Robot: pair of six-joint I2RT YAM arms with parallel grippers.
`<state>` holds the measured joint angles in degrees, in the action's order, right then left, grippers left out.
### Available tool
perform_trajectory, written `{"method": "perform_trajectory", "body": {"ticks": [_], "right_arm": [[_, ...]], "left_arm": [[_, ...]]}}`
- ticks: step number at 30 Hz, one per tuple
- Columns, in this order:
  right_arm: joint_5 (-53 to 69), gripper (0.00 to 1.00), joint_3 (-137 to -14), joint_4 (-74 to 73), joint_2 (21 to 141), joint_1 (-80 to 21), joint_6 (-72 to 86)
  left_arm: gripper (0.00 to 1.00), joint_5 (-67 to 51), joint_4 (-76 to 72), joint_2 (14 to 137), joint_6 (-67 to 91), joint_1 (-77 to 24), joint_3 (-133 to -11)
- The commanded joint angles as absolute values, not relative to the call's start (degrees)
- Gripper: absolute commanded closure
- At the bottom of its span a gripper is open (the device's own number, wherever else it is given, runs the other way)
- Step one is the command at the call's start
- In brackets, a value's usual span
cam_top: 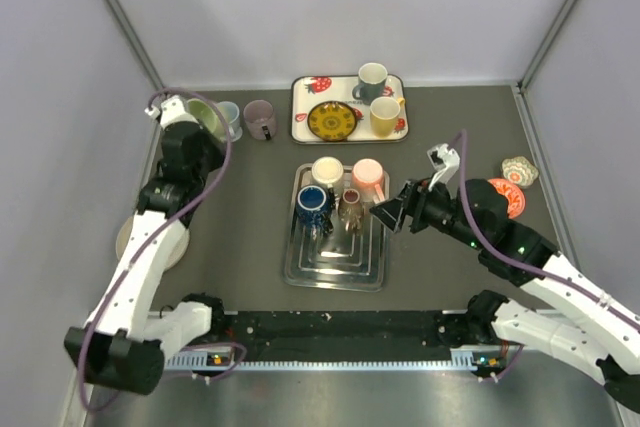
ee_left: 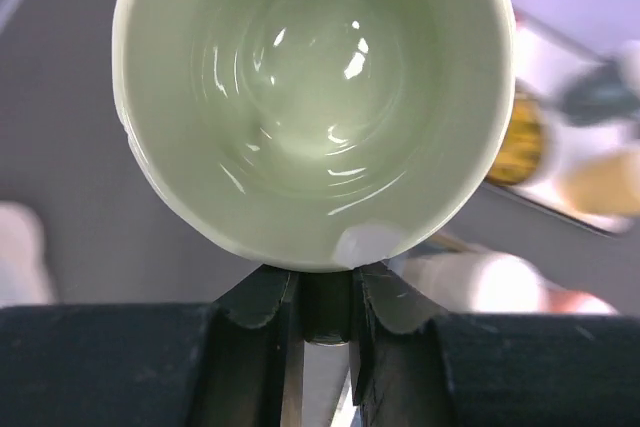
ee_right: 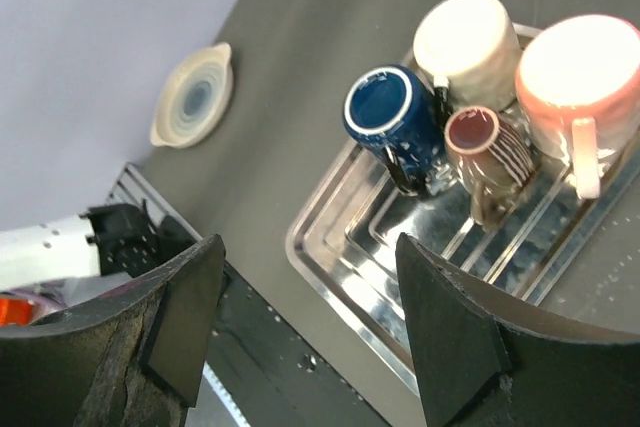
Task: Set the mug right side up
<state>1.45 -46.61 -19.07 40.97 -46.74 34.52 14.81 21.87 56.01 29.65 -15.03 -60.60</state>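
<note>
At the dark grey bench [cam_top: 240, 217] ringed by pale walls [cam_top: 330, 7], a green mug [ee_left: 310, 97] is clamped by the left hand [ee_left: 322, 285]; the right hand [cam_top: 388, 214] is spread wide, empty.

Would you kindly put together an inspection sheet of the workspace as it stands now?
Surface: dark grey table, no spills seen.
Job's things: pale green mug gripped by its handle, opening facing the left wrist camera.
Clutter: steel tray holding four mugs; strawberry tray holding two mugs and a plate; two loose mugs; a dish; two small objects at right.
Grippers: left gripper shut on pale green mug; right gripper open by the steel tray.
Cables: purple cables looping along both arms.
Surroundings: white walls; nothing else seen.
</note>
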Motion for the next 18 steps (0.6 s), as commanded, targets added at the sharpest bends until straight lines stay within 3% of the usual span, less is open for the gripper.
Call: {"method": "perform_trajectory", "body": {"ticks": [1,8,18], "right_arm": [[1.23,0.31,-47.64,-22.23,41.74,-46.93,30.68],[-2.90,0.32,-47.29,-24.26,42.89,-46.93,27.87],[-9.32,0.27,-46.23,-23.47,45.17,-46.93,25.50]], "left_arm": [[1.00,14.94,24.44,62.56,27.95,-3.71,-62.48],[1.00,13.36,22.15,80.05,27.86,6.93,-69.60],[1.00,8.53,19.16,101.31,29.36,8.79,-80.59]]}}
